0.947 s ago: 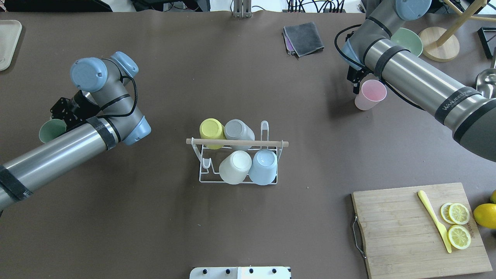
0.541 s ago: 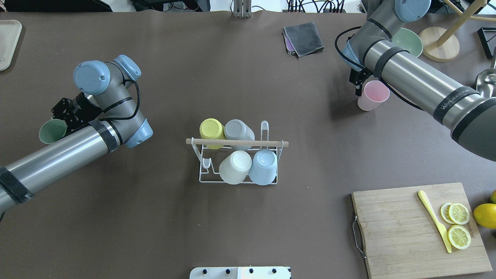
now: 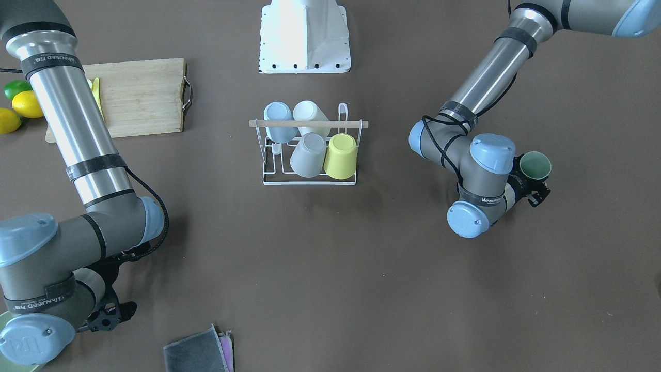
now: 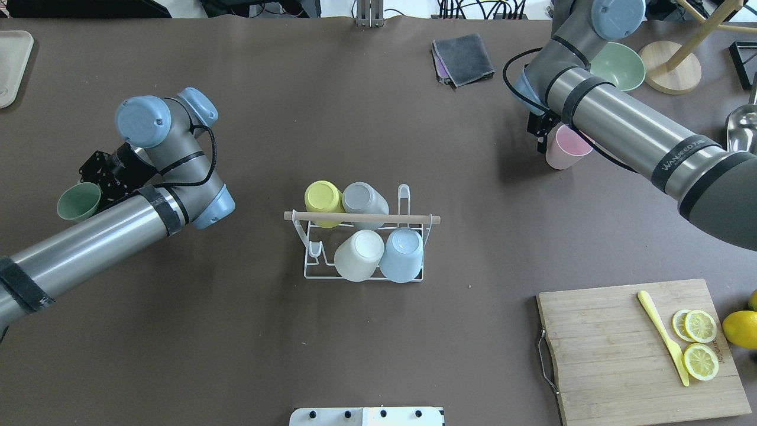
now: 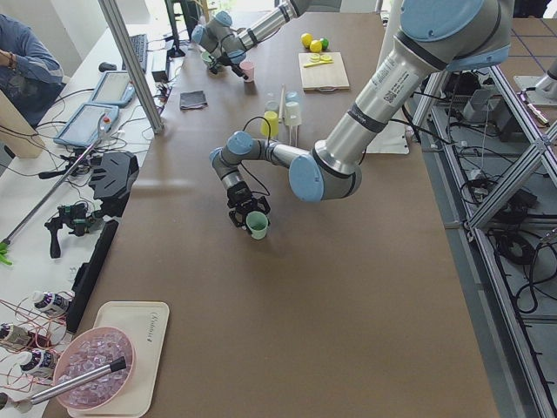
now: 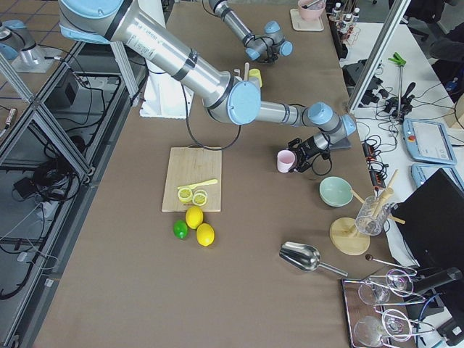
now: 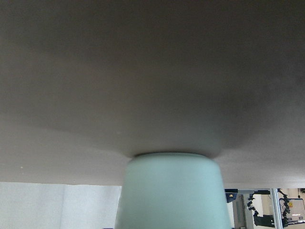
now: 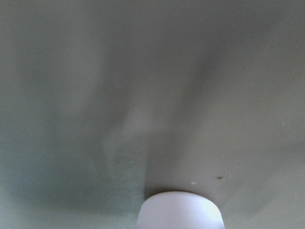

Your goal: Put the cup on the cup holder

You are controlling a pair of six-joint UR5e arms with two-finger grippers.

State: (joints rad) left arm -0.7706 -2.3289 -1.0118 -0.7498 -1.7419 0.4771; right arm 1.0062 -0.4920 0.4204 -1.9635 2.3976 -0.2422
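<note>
The white wire cup holder (image 4: 307, 260) with its wooden rod (image 4: 414, 219) stands mid-table, also in the front view (image 3: 351, 124). Several cups hang upside down on it: yellow (image 4: 322, 198), grey (image 4: 362, 198), white (image 4: 361, 254) and blue (image 4: 403, 253). My left gripper (image 4: 89, 192) is closing on a green cup (image 4: 74, 204) at the table's left, which also shows in the front view (image 3: 535, 166) and the left wrist view (image 7: 169, 191). My right gripper (image 4: 547, 139) is open at a pink cup (image 4: 562, 155) at the far right, partly under my forearm; the cup also shows in the right wrist view (image 8: 181, 210).
A wooden cutting board (image 4: 603, 355) with a yellow knife and lemon slices lies front right, a lemon (image 4: 739, 328) beside it. A grey cloth (image 4: 464, 58), a green bowl (image 4: 627, 65), a wooden stand (image 4: 671, 68) and a metal scoop (image 4: 742, 121) sit along the far right.
My right arm has moved slightly. My left gripper has closed a little.
</note>
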